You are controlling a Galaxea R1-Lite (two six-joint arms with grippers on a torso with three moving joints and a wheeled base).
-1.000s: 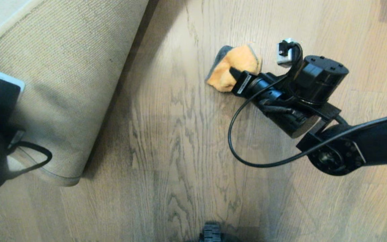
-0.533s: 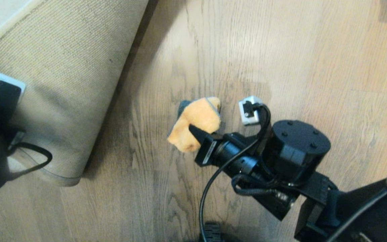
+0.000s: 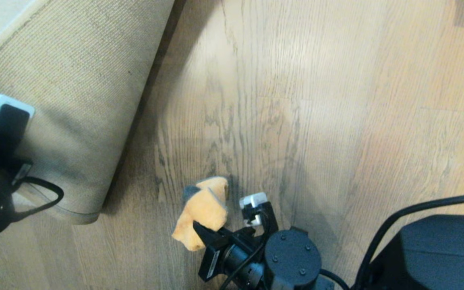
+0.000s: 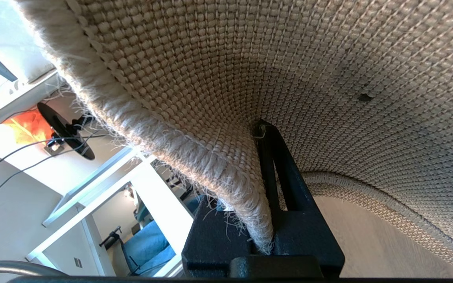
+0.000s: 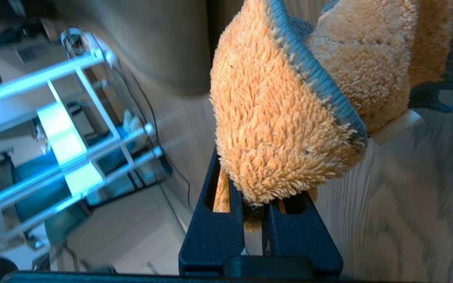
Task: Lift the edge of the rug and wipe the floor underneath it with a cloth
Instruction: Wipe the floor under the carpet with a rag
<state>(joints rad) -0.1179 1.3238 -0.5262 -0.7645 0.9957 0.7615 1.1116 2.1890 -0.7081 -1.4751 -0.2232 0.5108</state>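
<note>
I count 1 rug, 1 cloth and 2 claws in my feeds. My left claw [image 4: 264,188] is clenched on the rug edge [image 4: 226,173], its dark fingers [image 4: 285,184] pinching the fringed rim so the coarse tan backing [image 3: 75,92] faces up and curls off the floor [image 3: 316,100]. From the head camera that raised flap sits at the far left, with my left arm against its outer side. My right claw [image 3: 204,233] grips the 1 orange cloth [image 3: 201,211], clamped tight around a bunched fold; in the wrist feed the fluffy pile and grey trim [image 5: 313,74] bulge out past the 2 fingertips [image 5: 214,220]. The cloth hangs above the bare planks to the right of the rug's rounded corner [image 3: 83,215], near it but apart, with a strip of shadowed floor between them
</note>
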